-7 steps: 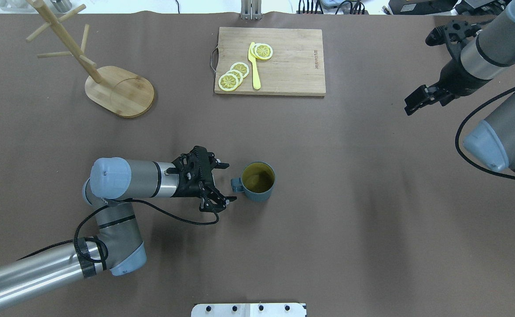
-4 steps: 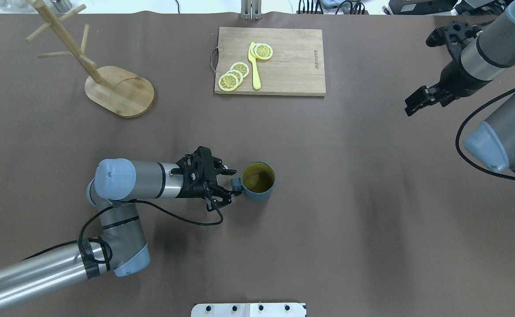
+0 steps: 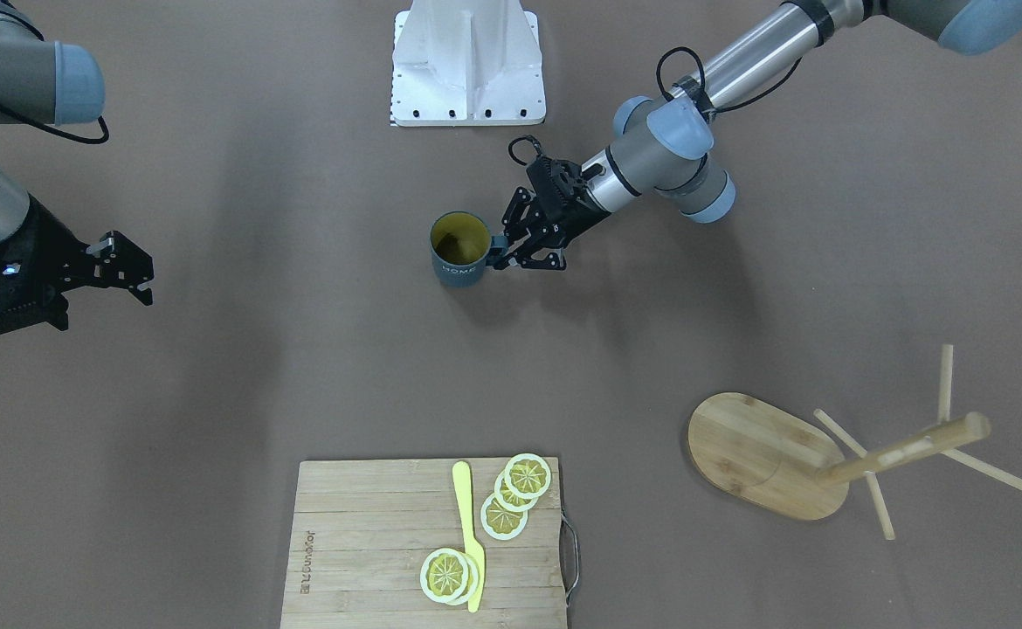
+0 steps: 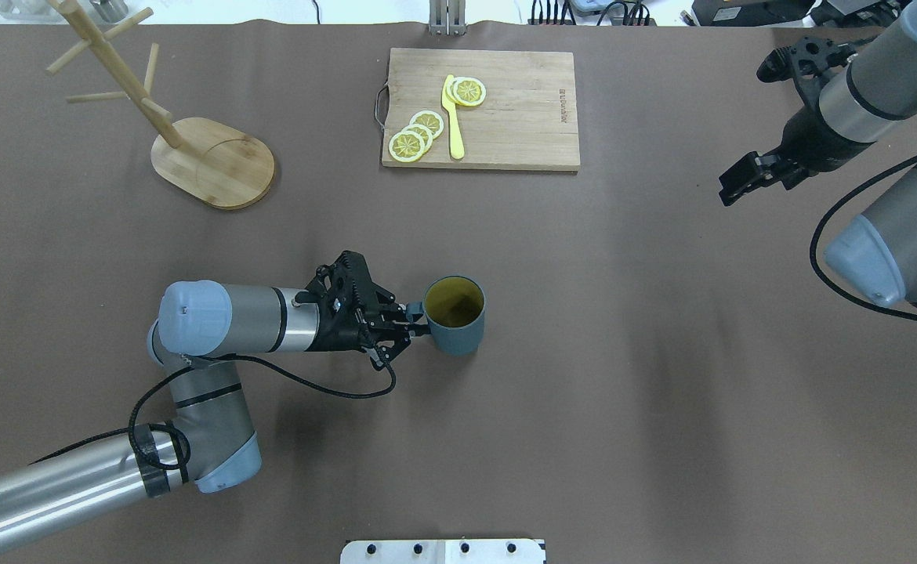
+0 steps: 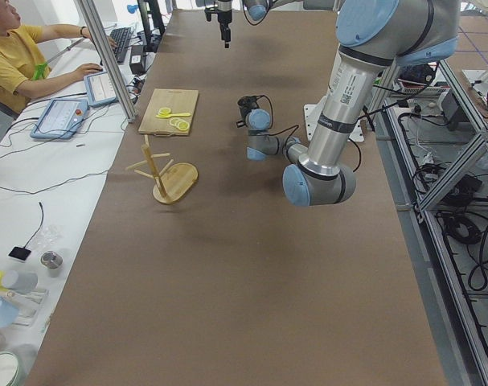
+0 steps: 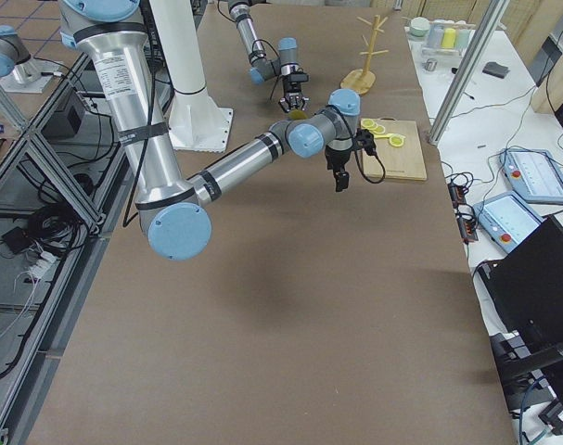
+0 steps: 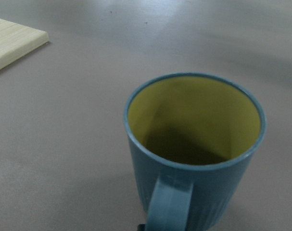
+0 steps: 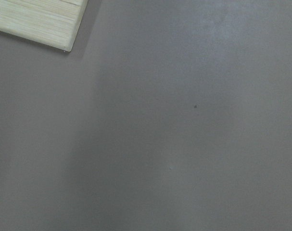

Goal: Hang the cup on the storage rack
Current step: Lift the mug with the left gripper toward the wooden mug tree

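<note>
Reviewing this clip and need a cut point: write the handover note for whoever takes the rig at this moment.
Left tool: shut on the handle of the cup. The cup is upright, near the middle of the table.
Right tool: open, empty, off at the robot's right side.
Rack: far corner on the robot's left, pegs bare.
Done: handle grasped.
Left: lift, carry to the rack, hook the handle over a peg, release.

White lettering low on the cup (image 3: 458,265), on the side facing away from the robot, looks to spell HOME. The cutting board (image 3: 371,524) carries a burnt-in brand mark along its left edge, too small to read.
</note>
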You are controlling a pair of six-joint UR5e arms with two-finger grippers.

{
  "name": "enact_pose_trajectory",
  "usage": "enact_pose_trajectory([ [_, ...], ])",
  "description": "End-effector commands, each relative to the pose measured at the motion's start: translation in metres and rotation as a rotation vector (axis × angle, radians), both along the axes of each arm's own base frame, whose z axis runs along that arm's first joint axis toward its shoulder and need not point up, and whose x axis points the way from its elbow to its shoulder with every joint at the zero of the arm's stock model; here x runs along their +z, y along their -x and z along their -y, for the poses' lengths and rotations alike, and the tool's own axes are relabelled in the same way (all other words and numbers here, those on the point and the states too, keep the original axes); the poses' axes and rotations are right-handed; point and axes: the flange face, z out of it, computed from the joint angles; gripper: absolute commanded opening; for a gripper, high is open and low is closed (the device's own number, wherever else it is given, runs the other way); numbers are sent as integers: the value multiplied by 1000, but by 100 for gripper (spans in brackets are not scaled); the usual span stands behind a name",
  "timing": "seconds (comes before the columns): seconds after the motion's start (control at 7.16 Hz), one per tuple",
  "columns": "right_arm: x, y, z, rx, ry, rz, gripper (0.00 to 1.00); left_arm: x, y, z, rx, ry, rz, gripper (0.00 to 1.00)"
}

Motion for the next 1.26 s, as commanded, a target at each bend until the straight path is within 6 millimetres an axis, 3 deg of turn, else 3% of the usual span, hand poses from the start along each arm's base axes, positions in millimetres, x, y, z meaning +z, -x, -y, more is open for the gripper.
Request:
enact_pose_trajectory([
  [0.0, -2, 1, 1, 0, -3, 1, 100, 31, 47, 27, -69, 398, -68, 0],
  [0.14, -3, 1, 1, 1, -5, 1, 100, 35, 81, 57, -90, 733, -163, 0],
  [0.28, -6, 1, 2, 2, -11, 5, 100, 32, 125, 93, -82, 805, -177, 0],
  [0.56, -8, 2, 3, 5, -14, 2, 100, 30, 220, 142, -18, 1172, -278, 0],
  [0.98, -9, 3, 4, 7, -19, -1, 100, 12, 286, 160, 63, 1596, -629, 0],
  [1.12, -11, 3, 4, 7, -23, 2, 100, 6, 292, 164, 67, 1672, -762, 0],
])
